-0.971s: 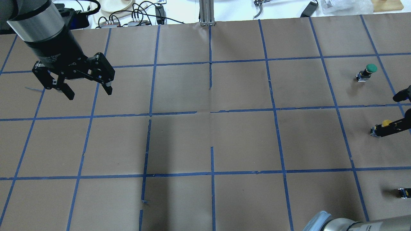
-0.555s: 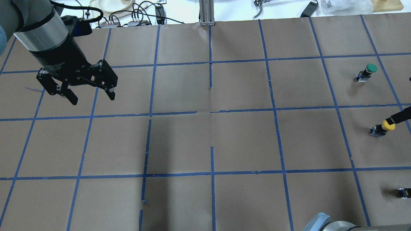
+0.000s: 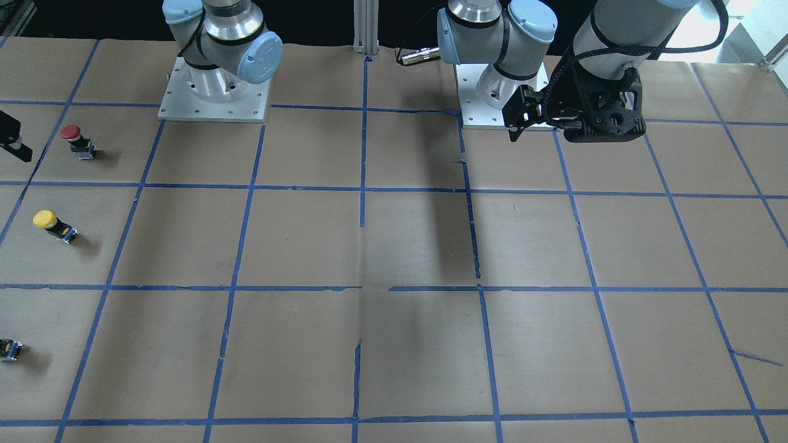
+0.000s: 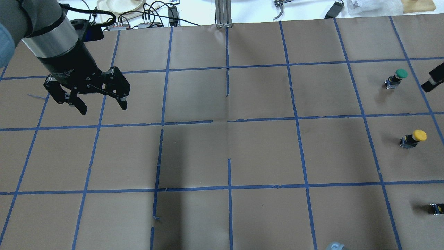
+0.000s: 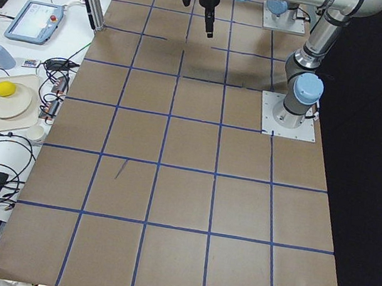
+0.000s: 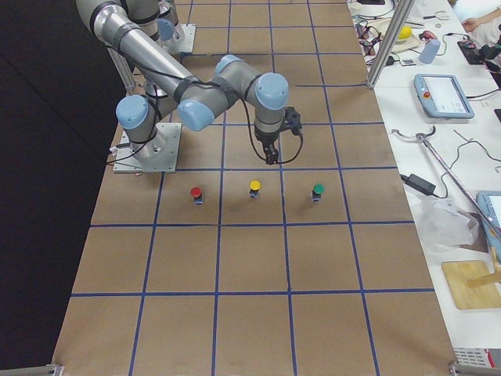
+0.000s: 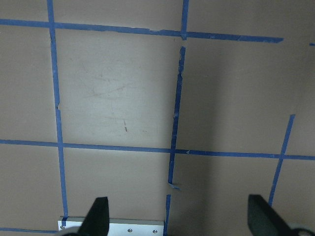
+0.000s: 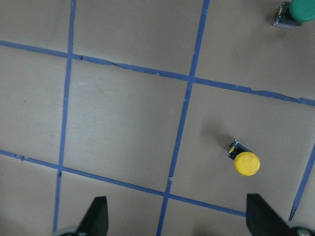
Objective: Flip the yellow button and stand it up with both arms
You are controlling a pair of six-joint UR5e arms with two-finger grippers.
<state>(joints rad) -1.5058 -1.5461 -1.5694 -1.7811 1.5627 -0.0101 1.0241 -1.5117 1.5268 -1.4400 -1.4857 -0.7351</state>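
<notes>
Over by the table's right edge, about halfway along it, the yellow button (image 4: 413, 138) stands cap up in the overhead view. The green button (image 4: 397, 77) sits further toward the far edge. Nothing touches either. Way across, toward the far left corner, the left gripper (image 4: 103, 108) hangs above the paper with its fingers spread and empty. It is well apart from the button, and I'd say parked out of the way.

Left wrist camera now: two fingertips wide apart at the bottom, with only bare paper and blue tape between them.

Right wrist camera: the right gripper (image 8: 177, 219) is released too, holding nothing. It looks straight down on the button's round cap, which lies outside the gap between the fingers. The body peeks out from under the cap, which suggests it is upright.

Front-facing view: same spot on the table's right edge, here at the picture's left, with the red button (image 3: 74, 138) nearer the robot's side.

Right-end view: red, yellow and green stand in a row along that edge, each on its base. The right gripper hovers close by and touches none. My read is that the standing is done and both arms are clear, so nothing tips it.
</notes>
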